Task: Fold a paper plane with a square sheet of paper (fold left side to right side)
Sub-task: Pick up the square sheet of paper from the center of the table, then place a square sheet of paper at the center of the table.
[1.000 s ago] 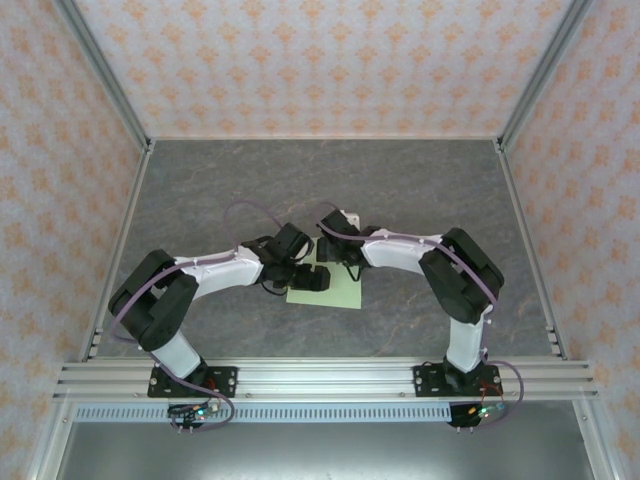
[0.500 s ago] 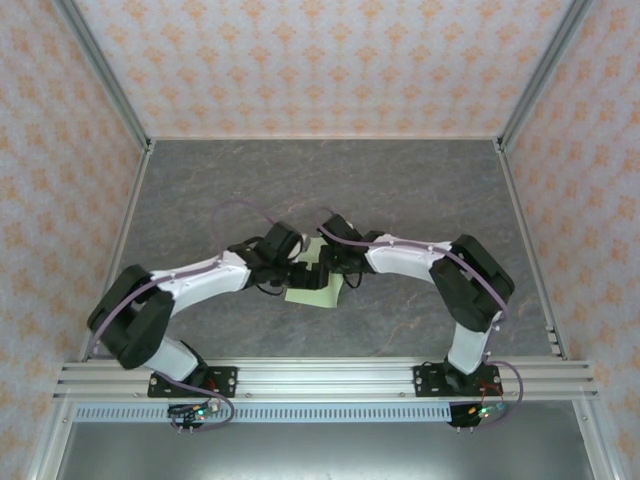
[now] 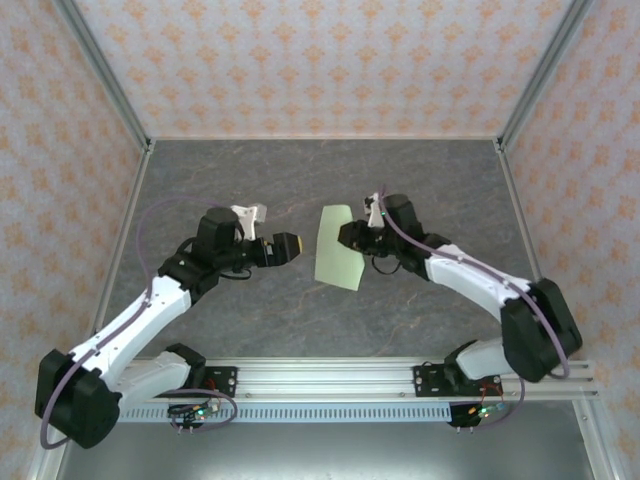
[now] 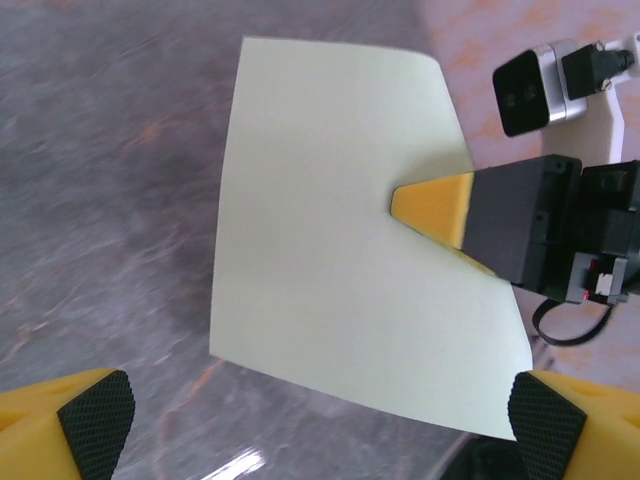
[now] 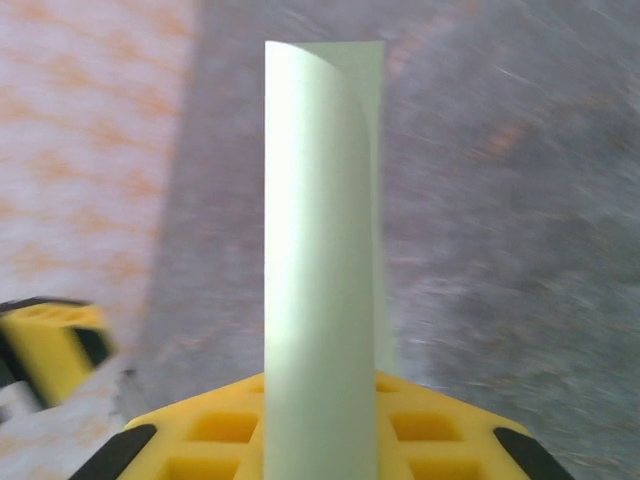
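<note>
Above the marbled table point(image 3: 420, 170), the right hand point(image 3: 348, 237) clamps a matte, curved pale-green sheet point(image 3: 334, 252) (left hand point(image 3: 292, 246) gapes apart).

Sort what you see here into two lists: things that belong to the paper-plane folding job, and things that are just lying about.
Belongs to the job:
- square sheet of paper, pale green, held up
- right gripper, pinching the sheet's edge
- left gripper, open, apart from the sheet

Just surroundings:
- grey table
- patterned walls
- metal rail at the arms' bases
</note>
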